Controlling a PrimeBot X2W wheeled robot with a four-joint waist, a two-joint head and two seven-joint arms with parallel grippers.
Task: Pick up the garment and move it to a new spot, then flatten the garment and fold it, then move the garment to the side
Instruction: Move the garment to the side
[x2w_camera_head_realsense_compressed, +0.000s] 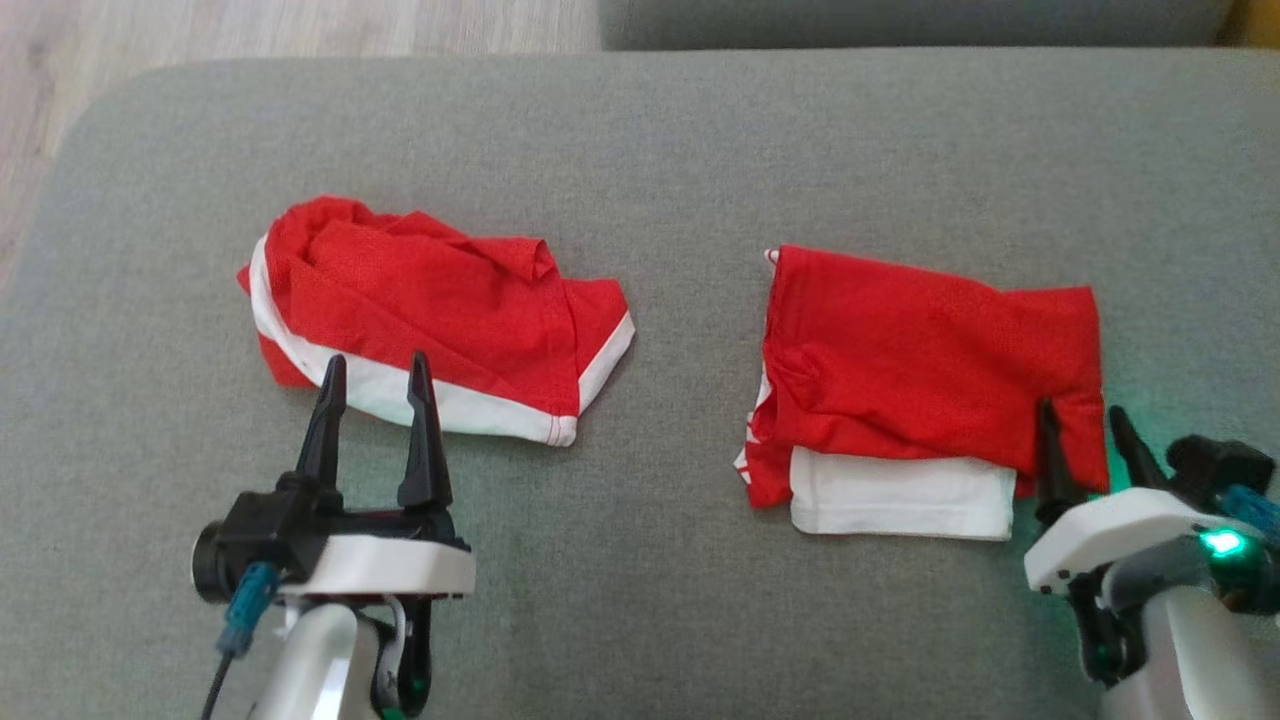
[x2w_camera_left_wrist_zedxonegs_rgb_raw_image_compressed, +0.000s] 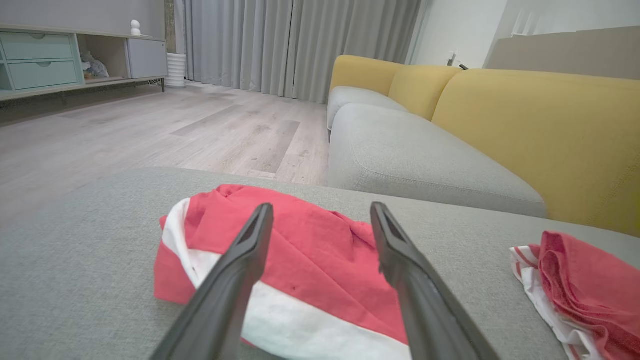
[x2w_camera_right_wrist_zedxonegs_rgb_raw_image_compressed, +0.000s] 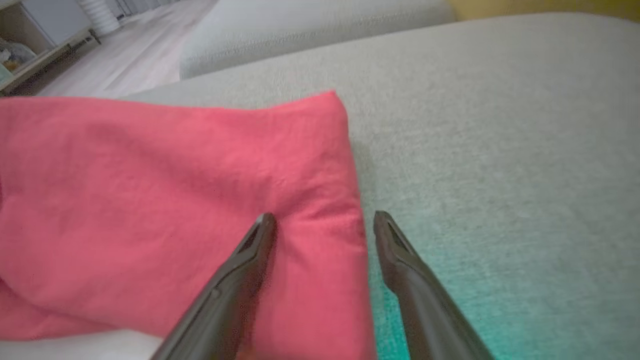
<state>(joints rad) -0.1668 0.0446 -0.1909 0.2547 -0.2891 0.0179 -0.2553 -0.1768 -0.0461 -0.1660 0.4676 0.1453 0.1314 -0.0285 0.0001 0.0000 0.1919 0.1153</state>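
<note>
**Two red garments on the cushion, both grippers released**

From the head view we see a wide grey fabric cushion (x2w_camera_head_realsense_compressed: 680, 150) carrying two pieces of clothing, well apart. On the robot's left lies a crumpled red garment with white trim (x2w_camera_head_realsense_compressed: 440, 310), bunched and creased. On its right lies a folded red garment with a white layer under it (x2w_camera_head_realsense_compressed: 930, 370), roughly rectangular, with the white layer showing along the near edge. The left gripper (x2w_camera_head_realsense_compressed: 377, 360) sits at the crumpled garment's near white hem, its jaws released and holding nothing. The right gripper (x2w_camera_head_realsense_compressed: 1081, 410) is at the folded garment's near right corner, its jaws likewise spread and empty. A green light glows on that wrist.

In the left wrist view we look along the left gripper (x2w_camera_left_wrist_zedxonegs_rgb_raw_image_compressed: 321, 207), whose two dark fingers are spread before the crumpled red garment with white trim (x2w_camera_left_wrist_zedxonegs_rgb_raw_image_compressed: 320, 260). The folded garment (x2w_camera_left_wrist_zedxonegs_rgb_raw_image_compressed: 575, 280) lies off to the right. Beyond stand a sofa with yellow backs (x2w_camera_left_wrist_zedxonegs_rgb_raw_image_compressed: 540, 130), grey curtains (x2w_camera_left_wrist_zedxonegs_rgb_raw_image_compressed: 300, 45) and a pale wooden floor (x2w_camera_left_wrist_zedxonegs_rgb_raw_image_compressed: 150, 130).

In the right wrist view the right gripper (x2w_camera_right_wrist_zedxonegs_rgb_raw_image_compressed: 325, 216) straddles the folded garment's (x2w_camera_right_wrist_zedxonegs_rgb_raw_image_compressed: 150, 200) right edge: one finger is over red cloth, the other over bare cushion tinted green. We cannot tell whether either finger touches.
</note>
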